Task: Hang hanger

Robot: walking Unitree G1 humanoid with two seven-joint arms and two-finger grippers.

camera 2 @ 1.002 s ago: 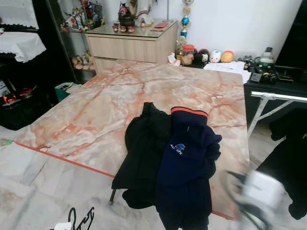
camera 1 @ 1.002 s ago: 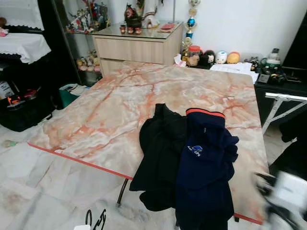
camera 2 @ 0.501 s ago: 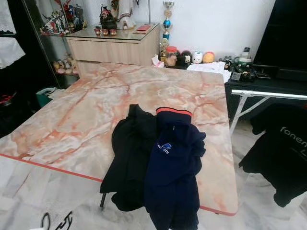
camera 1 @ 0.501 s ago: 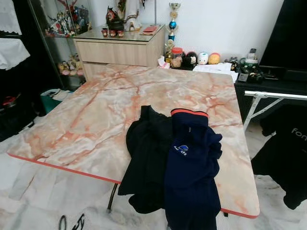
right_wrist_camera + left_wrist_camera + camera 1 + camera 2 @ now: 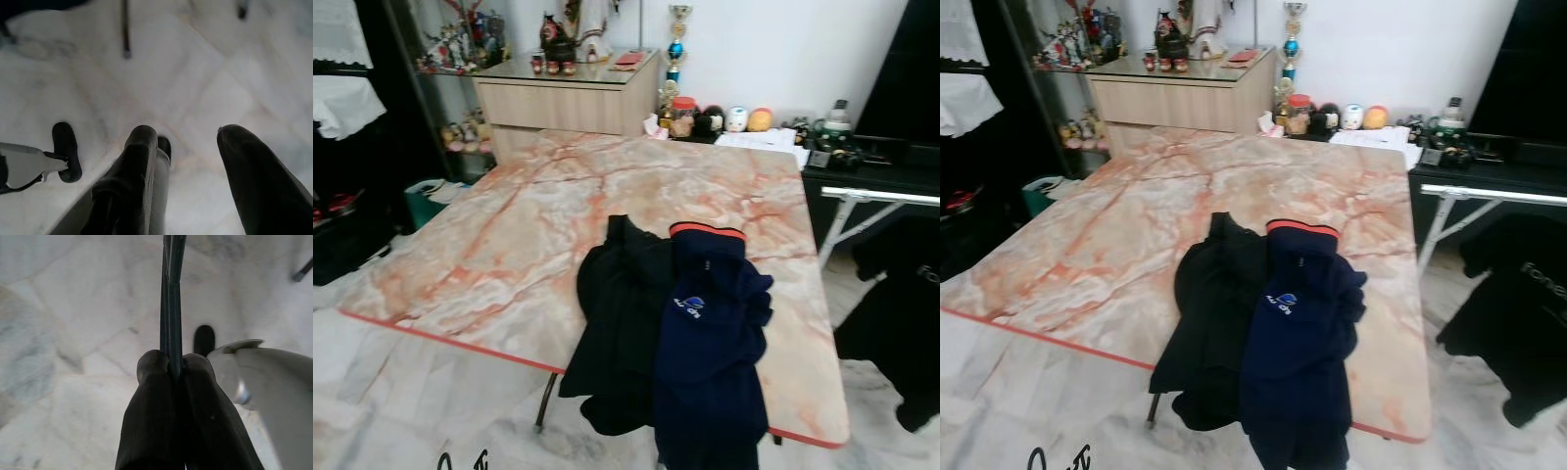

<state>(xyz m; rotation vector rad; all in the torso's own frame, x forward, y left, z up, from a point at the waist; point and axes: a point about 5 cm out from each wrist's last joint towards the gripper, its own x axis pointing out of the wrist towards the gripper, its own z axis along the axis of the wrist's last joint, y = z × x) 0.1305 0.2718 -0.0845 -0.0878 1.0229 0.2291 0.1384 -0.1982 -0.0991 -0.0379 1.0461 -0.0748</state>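
Two dark garments (image 5: 675, 343) drape over a marble-patterned table (image 5: 509, 255).

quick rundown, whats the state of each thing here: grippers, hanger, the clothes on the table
left gripper: shut on the hanger, low over the floor
hanger: thin and dark, pinched edge-on between the left fingers, not hung
right gripper: open, holding nothing, above the floor
black garment: crumpled on the table, draped over the near edge
navy garment: lying partly over the black one, hanging off the near edge
table: marble-patterned top, standing
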